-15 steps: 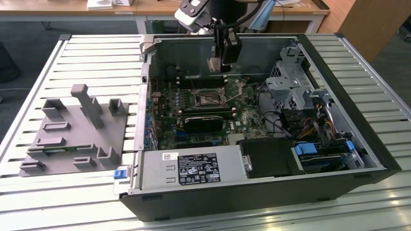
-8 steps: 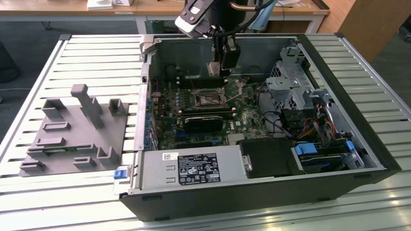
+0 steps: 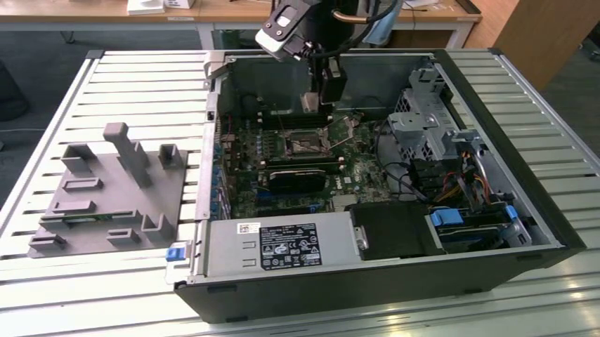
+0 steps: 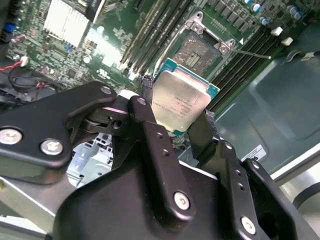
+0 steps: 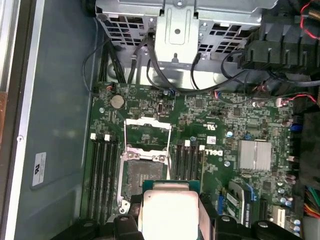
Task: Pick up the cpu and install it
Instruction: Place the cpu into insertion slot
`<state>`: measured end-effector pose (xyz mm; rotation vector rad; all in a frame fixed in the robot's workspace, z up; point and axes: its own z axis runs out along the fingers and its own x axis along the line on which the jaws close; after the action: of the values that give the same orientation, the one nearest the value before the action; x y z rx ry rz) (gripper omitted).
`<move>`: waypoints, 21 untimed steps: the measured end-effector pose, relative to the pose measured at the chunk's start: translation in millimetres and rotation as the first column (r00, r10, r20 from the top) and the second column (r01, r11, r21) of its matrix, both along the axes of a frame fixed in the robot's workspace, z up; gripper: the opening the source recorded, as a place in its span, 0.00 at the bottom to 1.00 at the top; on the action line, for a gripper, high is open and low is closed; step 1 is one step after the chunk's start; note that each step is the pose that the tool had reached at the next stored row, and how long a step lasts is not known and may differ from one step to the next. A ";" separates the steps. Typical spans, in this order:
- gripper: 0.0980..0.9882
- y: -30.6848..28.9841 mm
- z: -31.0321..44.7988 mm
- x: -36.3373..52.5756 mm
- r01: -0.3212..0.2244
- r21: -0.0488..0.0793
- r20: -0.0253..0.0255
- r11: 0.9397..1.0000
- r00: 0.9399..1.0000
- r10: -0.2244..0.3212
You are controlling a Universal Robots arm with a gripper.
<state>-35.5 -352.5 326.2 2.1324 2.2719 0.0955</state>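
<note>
Where the claw (image 4: 178, 111) closes, the cpu (image 4: 183, 96) sits clamped.

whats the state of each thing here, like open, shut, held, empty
silver square cpu with green rim: held off the board, clamped between the fingers
black gripper: shut on the cpu
metal-framed cpu socket: open, no chip in it
black computer case: lying on its side, side panel off

I see the cpu (image 4: 182, 100) lidded in dull silver metal, green at the rim; the gripper (image 4: 178, 107) reads matt black, its screws shiny; at the exterior view's left, a matt grey plastic fixture (image 3: 122, 200) sits on a table (image 3: 140, 91) of pale satin metal slats.
</note>
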 end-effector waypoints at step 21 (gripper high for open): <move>0.49 21.9 -13.1 0.0 0.027 -0.025 0.014 0.999 1.000 -0.027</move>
<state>-35.5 -330.6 313.1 2.1423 2.2244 0.0810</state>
